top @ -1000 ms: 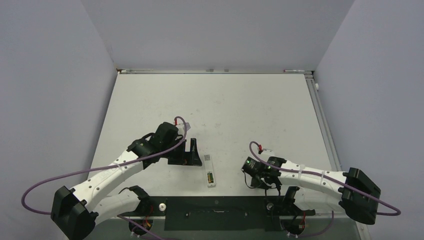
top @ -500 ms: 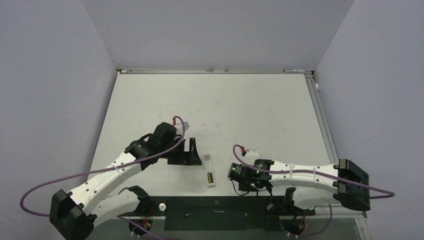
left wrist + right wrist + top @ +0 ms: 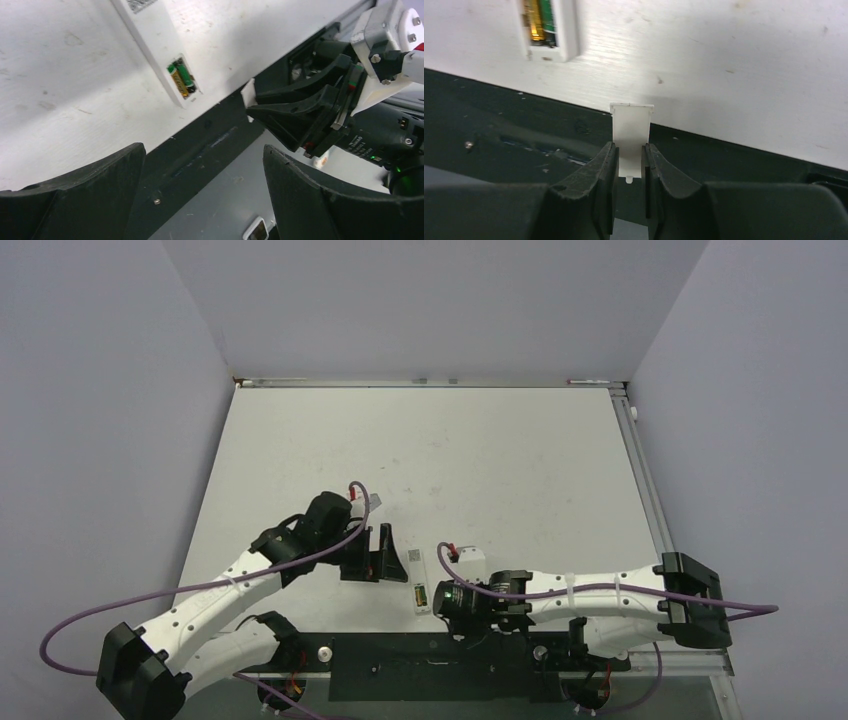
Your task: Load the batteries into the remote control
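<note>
Near remote control, right jaws clamp the white cover — square it over batteries, slide flat — left jaws gape empty.

The left gripper and right gripper are black, on white arms with purple cables.

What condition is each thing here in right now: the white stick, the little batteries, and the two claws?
Slim white plastic remote control: lying flat, battery recess facing up and uncovered.
Two small batteries, one gold, one green-dark: seated side by side in the recess.
Small flat white plastic piece: pinched between the right gripper's fingers.
Right gripper: shut on that piece.
Left gripper: open, empty.
</note>
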